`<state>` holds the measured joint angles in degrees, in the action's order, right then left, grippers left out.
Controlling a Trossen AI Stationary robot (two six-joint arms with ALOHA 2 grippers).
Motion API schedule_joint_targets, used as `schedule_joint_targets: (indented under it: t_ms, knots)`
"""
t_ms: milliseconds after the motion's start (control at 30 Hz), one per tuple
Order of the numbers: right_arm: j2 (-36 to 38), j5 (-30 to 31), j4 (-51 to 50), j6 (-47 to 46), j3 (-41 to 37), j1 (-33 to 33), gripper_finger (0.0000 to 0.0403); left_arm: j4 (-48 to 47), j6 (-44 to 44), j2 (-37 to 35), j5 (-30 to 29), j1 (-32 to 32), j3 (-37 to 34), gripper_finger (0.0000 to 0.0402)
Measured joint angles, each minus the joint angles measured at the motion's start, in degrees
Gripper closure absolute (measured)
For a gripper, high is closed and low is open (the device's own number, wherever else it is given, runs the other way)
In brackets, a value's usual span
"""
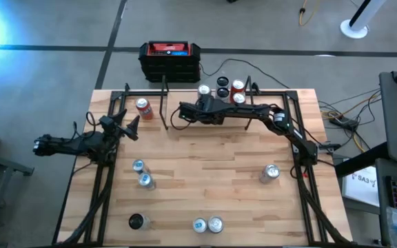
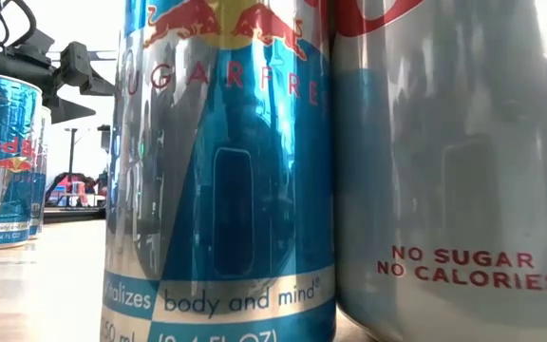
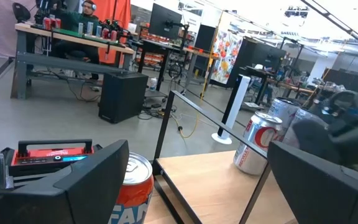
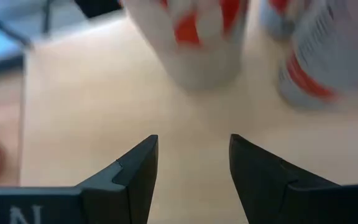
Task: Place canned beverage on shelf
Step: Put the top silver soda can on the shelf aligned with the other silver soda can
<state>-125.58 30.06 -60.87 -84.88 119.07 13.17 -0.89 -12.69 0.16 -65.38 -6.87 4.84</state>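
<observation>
The shelf (image 1: 185,95), a low light-wood board with thin black posts, stands at the table's far edge. On its board stand several cans (image 1: 237,87), among them a red-and-white one (image 3: 257,140). An orange can (image 1: 143,107) stands just left of the shelf. My right gripper (image 1: 185,110) hangs over the shelf, slanting down. Its fingers (image 4: 138,162) stand a little apart with nothing between them, and two blurred red-and-white cans (image 4: 204,37) lie beyond. My left gripper (image 1: 126,127) waits open and level at the table's left, facing the orange can (image 3: 132,180).
Loose cans stand on the table: two at centre left (image 1: 142,173), one at the right (image 1: 271,172), three along the near edge (image 1: 207,224), two of them close before the low camera (image 2: 221,171). A black box with a red top (image 1: 170,58) sits beyond the far edge.
</observation>
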Motion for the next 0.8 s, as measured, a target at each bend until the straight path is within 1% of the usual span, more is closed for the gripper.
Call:
schedule_joint_targets:
  t_ms: [133,333,400,500,600,700,800]
  knots:
    - [0.22,-7.21,-11.35,-0.09,5.67,-1.67,0.0223,-0.02,0.00,0.00,-0.01,0.02,0.00,0.0033]
    - [0.37,-12.60,-26.83,-1.15,13.28,-5.28,0.0223,-0.02,0.00,0.00,0.00,0.02,0.00,0.0033]
    - [0.46,-14.76,-29.47,-2.55,14.05,-6.63,0.0223,0.00,0.00,0.00,-0.01,0.02,0.00,0.0033]
    - [1.58,-19.97,-28.85,-3.33,12.18,-8.79,0.0223,-0.02,0.01,0.00,-0.01,0.01,0.00,0.0033]
    - [2.93,-24.82,-29.07,-7.15,8.90,-11.43,0.0223,-0.02,0.01,0.02,-0.01,0.02,0.01,0.0033]
    - [5.72,-26.04,-29.26,-11.95,3.12,-14.31,0.0223,-0.02,0.02,0.04,0.01,0.00,0.00,0.0033]
    - [10.47,-26.25,-28.98,-18.94,-3.65,-17.06,0.0223,-0.01,0.01,0.16,-0.01,0.01,0.00,0.0033]
